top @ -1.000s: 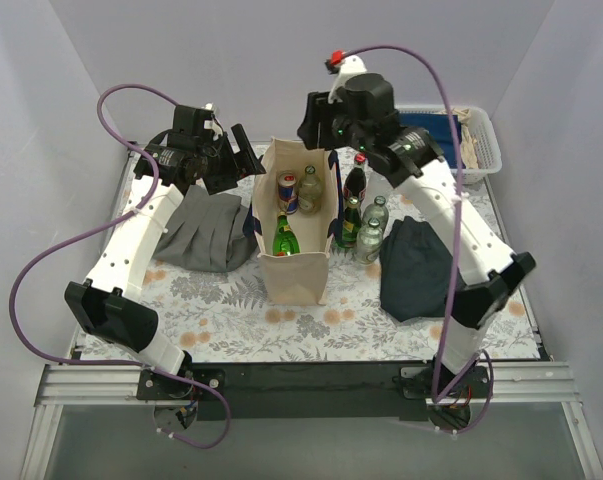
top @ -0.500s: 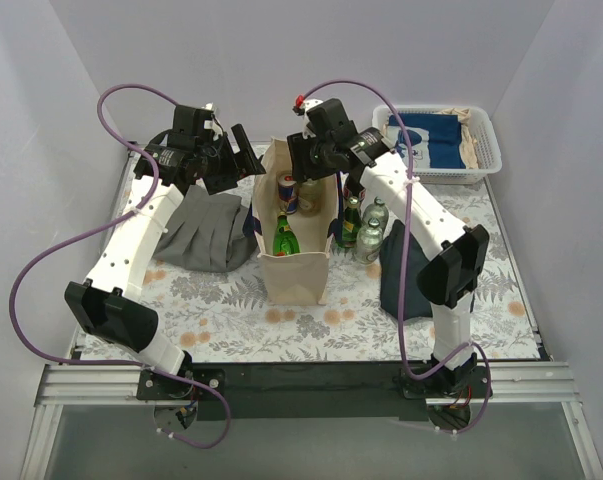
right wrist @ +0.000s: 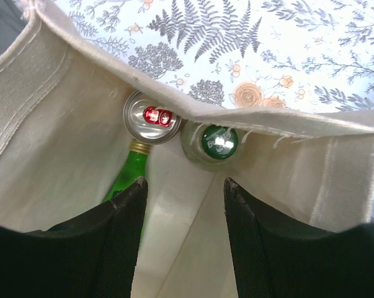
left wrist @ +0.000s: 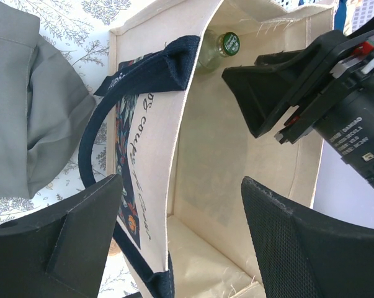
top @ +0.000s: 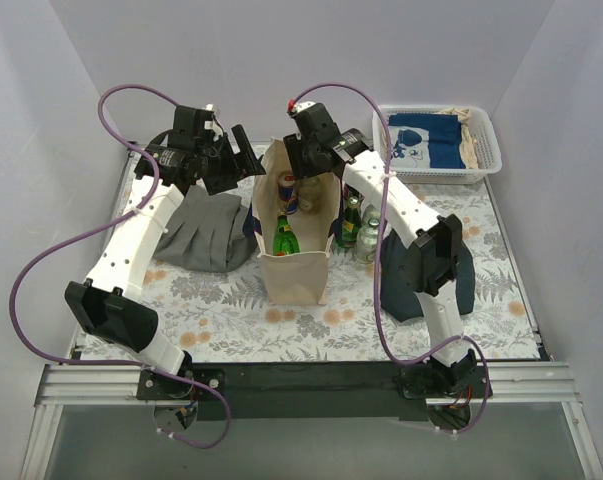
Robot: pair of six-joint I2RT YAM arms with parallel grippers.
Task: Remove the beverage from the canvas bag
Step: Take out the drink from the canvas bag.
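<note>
The cream canvas bag [top: 299, 262] with navy handles stands open mid-table. Inside are a silver-topped can [right wrist: 151, 117], a clear bottle with a green cap [right wrist: 219, 141] and a green glass bottle [right wrist: 126, 177]; the can [top: 286, 191] and green bottle [top: 284, 239] also show from above. My right gripper [right wrist: 183, 186] is open and empty, pointing down into the bag's far end [top: 307, 165], above the drinks. My left gripper [left wrist: 180, 183] is open, outside the bag's left wall [left wrist: 152, 149], beside the far left corner [top: 243, 160].
Several bottles [top: 354, 222] stand on the table right of the bag. A grey cloth [top: 199, 238] lies to the left, a dark cloth [top: 463, 278] to the right. A white basket [top: 441, 142] with blue fabric sits at the back right.
My right gripper has come down over the bag's far end. The left arm has not moved.
</note>
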